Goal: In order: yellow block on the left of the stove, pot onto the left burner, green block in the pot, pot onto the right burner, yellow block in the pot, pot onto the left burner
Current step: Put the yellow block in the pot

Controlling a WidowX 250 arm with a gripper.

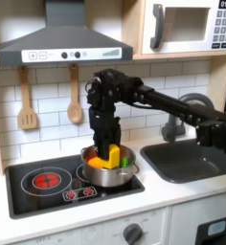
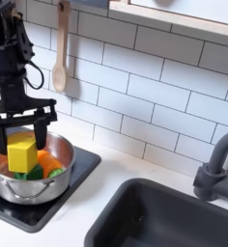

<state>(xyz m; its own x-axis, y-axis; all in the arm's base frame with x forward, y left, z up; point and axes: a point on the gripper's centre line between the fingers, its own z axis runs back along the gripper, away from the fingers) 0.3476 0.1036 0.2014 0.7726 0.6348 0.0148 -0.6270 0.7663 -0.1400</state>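
Inside the one pot (image 2: 29, 178) on the stove (image 1: 29, 196), the gripper (image 2: 21, 135) straddles one upright yellow block (image 2: 21, 154); one green block (image 2: 31, 173) lies beneath.

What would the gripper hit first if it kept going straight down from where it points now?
The gripper points down into the pot with the yellow block between its fingers. The fingers would probably meet the green block or orange piece first; depth is unclear.

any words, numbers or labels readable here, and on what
The microwave display reads 01:30.
Microwave keypad: a grid of buttons, marks too small to read.
Range hood panel: dots and a small patch, too blurred to read.
Stove: red knob marks only, no text.
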